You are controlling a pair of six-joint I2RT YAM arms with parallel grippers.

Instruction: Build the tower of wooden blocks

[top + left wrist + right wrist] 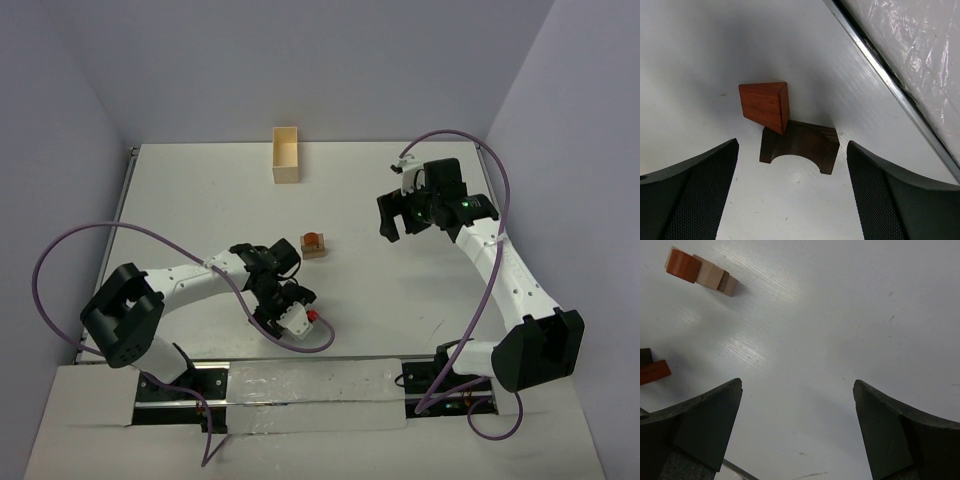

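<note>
Near the middle of the white tabletop (200, 200) stands a small stack of wooden blocks (314, 243). It has a reddish-brown rounded piece on top of a light tan cube, and the right wrist view shows a further tan piece under the cube. Two loose pieces lie close to the near edge, about halfway along it. A reddish-brown wooden wedge block (765, 106) sits tilted, its lower corner touching a dark brown wooden arch block (800, 146). The arch block lies flat with its cut-out toward the left wrist camera. The left pincer (296, 312) hangs low just over these two, released, its fingers (695, 195) spread wide to either side of them and touching neither. The right pincer (400, 222) is also released and holds nothing. It hovers above bare tabletop toward the right edge, well apart from the stack. A pale rectangular wooden box (286, 155) stands open-topped at the far edge, near its middle.
</note>
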